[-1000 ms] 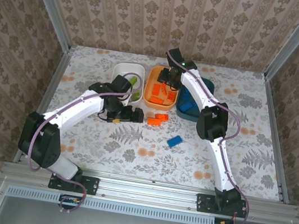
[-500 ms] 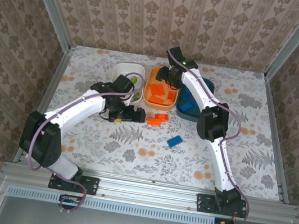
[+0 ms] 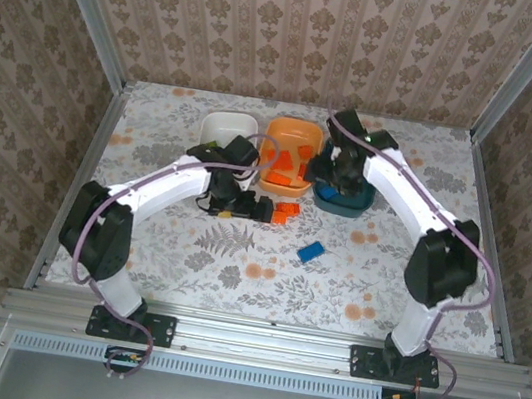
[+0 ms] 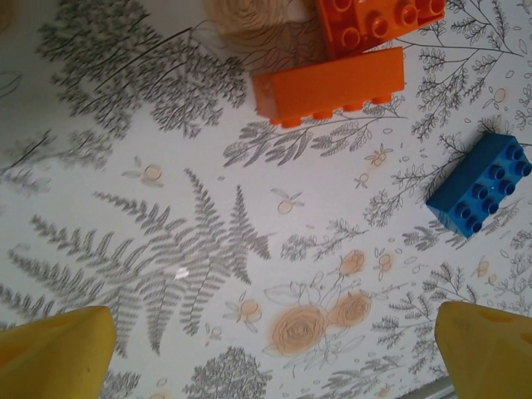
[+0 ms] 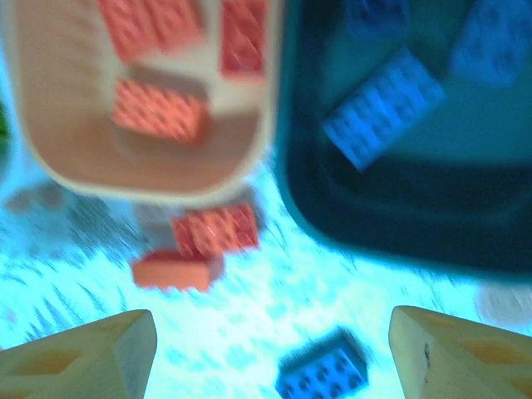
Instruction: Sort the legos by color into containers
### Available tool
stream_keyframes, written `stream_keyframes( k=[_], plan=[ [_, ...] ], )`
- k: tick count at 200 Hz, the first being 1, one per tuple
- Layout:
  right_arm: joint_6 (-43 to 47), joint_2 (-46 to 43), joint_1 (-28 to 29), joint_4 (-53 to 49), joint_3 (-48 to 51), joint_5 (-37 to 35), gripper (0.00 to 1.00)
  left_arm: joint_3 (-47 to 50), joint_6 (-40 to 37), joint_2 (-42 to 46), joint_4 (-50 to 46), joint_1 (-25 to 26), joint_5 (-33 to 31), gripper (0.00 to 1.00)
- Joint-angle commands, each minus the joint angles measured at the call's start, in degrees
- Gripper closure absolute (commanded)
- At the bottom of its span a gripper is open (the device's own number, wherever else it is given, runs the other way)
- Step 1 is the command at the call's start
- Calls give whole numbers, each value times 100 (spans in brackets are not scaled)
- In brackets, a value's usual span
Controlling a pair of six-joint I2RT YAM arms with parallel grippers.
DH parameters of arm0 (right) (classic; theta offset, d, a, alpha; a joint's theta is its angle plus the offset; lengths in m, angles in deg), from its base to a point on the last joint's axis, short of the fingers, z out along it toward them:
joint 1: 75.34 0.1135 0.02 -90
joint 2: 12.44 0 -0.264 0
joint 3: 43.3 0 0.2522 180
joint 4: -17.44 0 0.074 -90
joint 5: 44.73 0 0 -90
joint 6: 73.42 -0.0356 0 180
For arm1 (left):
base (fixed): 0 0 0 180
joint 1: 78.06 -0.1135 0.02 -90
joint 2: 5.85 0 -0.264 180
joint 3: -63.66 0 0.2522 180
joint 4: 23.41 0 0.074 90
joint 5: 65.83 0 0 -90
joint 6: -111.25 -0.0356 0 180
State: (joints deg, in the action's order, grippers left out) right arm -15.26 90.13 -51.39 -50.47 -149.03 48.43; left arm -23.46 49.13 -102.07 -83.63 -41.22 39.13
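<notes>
The left claw (image 4: 270, 353), wide and empty, seems set for an orange pickup: advance to the orange brick (image 4: 328, 86) ahead and close.

From high behind the arm bases (image 3: 125, 322), the top view looks down over the whole desk (image 3: 237, 256), with the orange tub (image 3: 296, 125) toward its far side. The left wrist camera faces down, close above the desk in front of that tub. The blurred right wrist camera sits higher over the tub's near end, and both wrist views share the orange bricks (image 4: 328, 86) and blue brick (image 4: 480, 184).
</notes>
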Motion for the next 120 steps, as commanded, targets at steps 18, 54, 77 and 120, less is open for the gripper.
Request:
stream_keyframes(
  k=[18, 54, 77, 120],
  plan=[
    [-363, -917, -52, 250, 1401, 74, 25, -585, -382, -801, 75, 264, 45, 0],
    [-484, -1466, -54, 109, 2141, 93, 25, -1301, -474, -1574, -149, 470, -25, 0],
    [-595, -1770, -49, 132, 2472, 142, 25, -1700, -456, -1978, -340, 486, -135, 0],
    [-533, -2031, -48, 176, 2899, 237, 25, -2247, -433, -2489, -691, 507, -314, 5]
  ],
)
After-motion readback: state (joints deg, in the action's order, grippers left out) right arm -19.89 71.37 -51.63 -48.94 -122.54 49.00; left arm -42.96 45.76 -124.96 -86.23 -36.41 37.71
